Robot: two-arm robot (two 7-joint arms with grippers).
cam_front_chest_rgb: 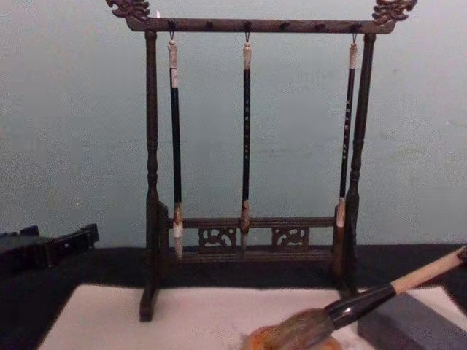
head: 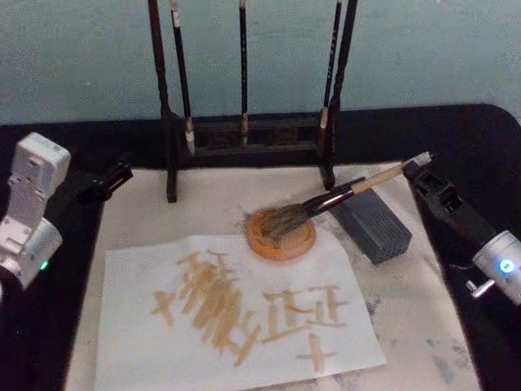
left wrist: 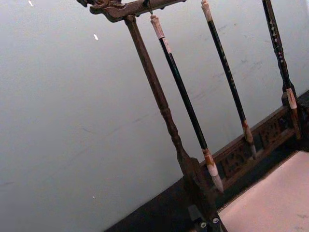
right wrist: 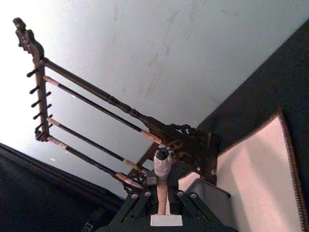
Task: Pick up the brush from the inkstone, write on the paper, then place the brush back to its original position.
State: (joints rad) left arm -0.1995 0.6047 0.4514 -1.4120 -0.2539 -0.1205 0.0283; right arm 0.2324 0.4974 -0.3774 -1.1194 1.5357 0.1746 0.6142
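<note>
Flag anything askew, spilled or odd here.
The paper lies crooked on the mat, whose right front bears grey-blue stains. The brush rests bristles in the inkstone, handle over a grey block; nothing looks spilled.

Chest view: inkstone [cam_front_chest_rgb: 255,340] cut by bottom edge; brush [cam_front_chest_rgb: 357,307] handle end past right edge

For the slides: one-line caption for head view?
Brush on the inkstone, right gripper at its handle end, left gripper parked, paper covered in strokes.
</note>
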